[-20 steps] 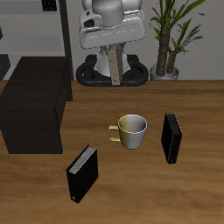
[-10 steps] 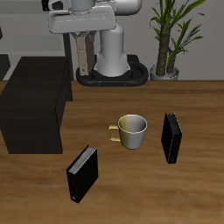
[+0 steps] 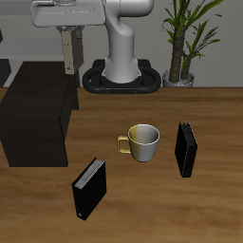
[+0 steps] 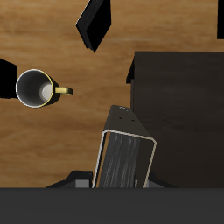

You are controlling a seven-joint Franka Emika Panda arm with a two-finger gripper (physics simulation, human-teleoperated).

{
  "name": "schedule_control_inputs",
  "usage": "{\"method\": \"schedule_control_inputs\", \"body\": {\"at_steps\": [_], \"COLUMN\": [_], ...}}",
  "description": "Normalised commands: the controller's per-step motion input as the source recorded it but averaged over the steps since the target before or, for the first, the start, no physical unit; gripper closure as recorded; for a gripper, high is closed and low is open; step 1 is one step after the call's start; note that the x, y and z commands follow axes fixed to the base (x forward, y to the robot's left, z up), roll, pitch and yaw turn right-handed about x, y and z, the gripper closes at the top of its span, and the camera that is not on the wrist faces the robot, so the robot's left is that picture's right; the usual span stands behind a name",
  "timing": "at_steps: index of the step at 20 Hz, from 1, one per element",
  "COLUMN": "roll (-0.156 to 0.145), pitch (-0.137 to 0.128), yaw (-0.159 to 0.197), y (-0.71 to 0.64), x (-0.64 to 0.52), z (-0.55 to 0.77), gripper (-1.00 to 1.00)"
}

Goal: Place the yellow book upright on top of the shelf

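The yellow book (image 3: 68,55) is a thin tan slab that hangs upright in the air, with my gripper (image 3: 66,34) shut on its upper end. It hovers over the back corner of the shelf (image 3: 38,104), a large matte black box with a flat top, and does not touch it. In the wrist view the yellow book (image 4: 123,150) points down beside the edge of the shelf (image 4: 179,92).
A cream mug (image 3: 142,141) with a yellow handle stands mid-table. One black book (image 3: 186,148) stands upright beside it, and another black book (image 3: 88,187) stands near the table's front edge. A potted plant (image 3: 184,38) is at the back.
The arm has swung sideways from the middle of the table toward the shelf, carrying the yellow book with it. The mug and both black books have not moved.
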Motion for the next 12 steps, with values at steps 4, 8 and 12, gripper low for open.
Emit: {"method": "schedule_control_inputs", "body": {"at_steps": [4, 8, 12], "roll": [-0.031, -0.023, -0.028], "pitch": [-0.011, 0.021, 0.024], "yaw": [0.000, -0.049, -0.023], "y": [-0.22, -0.27, -0.22], "x": [0.01, 0.01, 0.00], "z": [-0.02, -0.04, -0.07], "gripper": [1.00, 1.00, 1.00]}}
